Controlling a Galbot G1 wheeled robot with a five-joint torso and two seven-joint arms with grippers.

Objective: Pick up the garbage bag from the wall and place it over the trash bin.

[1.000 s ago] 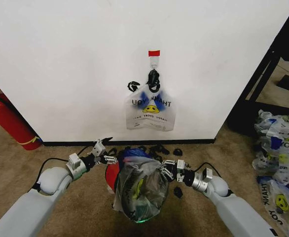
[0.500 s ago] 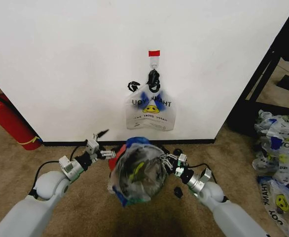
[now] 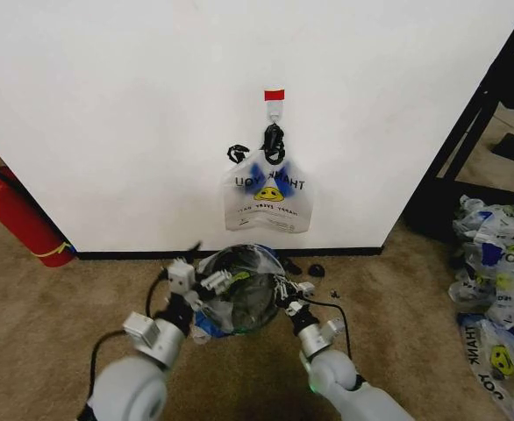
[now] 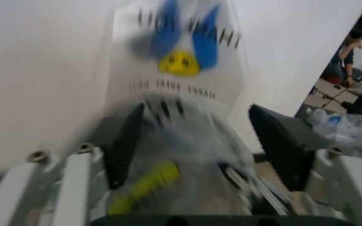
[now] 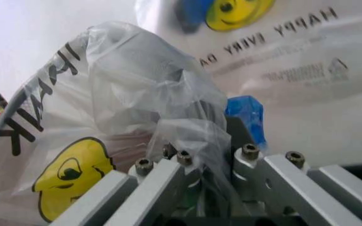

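Trash bin (image 3: 239,289) below wall-hung bag (image 3: 267,200)

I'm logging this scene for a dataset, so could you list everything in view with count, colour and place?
garbage bag: one, translucent white with yellow smiley, stretched over the bin between both tools.
trash bin: one, black, on the carpet below the hook, mostly wrapped by the bag.
hanging bag: one, white with black handles, on the wall hook.
hook: one, white topped by red tape, on the wall.
wall: white, black baseboard.
fire extinguisher: one, red, leaning at the wall to the robot's left.
pile of bags: several, same print, on the floor to the right.
black clips: a few, on the carpet by the baseboard.
left tool: at the bag's left edge.
right tool: shut on the bag's right edge.
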